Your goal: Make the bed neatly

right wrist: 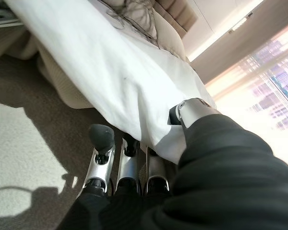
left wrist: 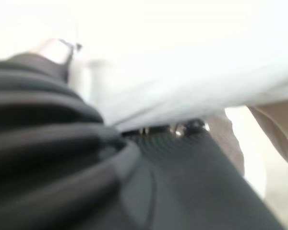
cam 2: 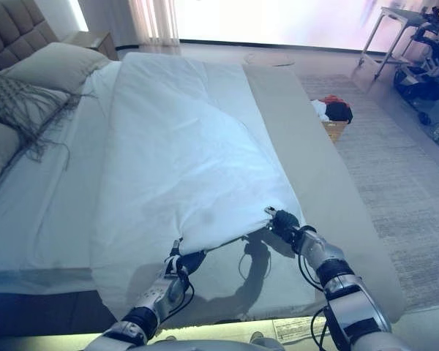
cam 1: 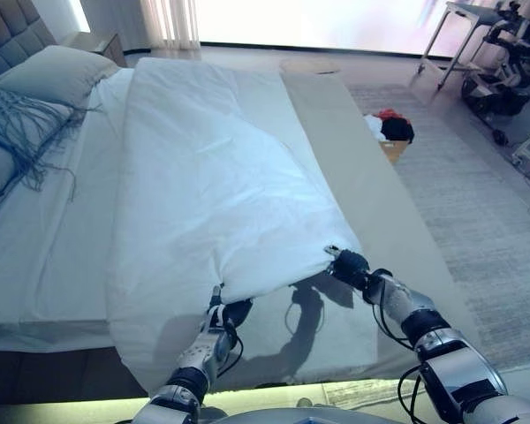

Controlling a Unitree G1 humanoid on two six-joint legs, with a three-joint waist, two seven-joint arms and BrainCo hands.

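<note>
A white duvet (cam 1: 212,177) lies lengthwise on the bed over a beige cover (cam 1: 353,177), and its near edge is lifted off the cover. My left hand (cam 1: 225,311) grips the near left part of that edge from below. My right hand (cam 1: 349,263) grips the near right corner. In the right wrist view the thumb (right wrist: 189,111) lies on top of the duvet (right wrist: 110,72) and the fingers (right wrist: 102,143) are under it, pinching the cloth. In the left wrist view the hand's dark cover (left wrist: 62,158) fills most of the picture, with white cloth (left wrist: 182,72) past it.
Pillows (cam 1: 57,75) and a grey fringed throw (cam 1: 22,128) lie at the head of the bed, far left. A basket of clothes (cam 1: 390,131) stands on the floor to the right of the bed. A rug (cam 1: 477,203) and a metal cart (cam 1: 464,35) lie beyond it.
</note>
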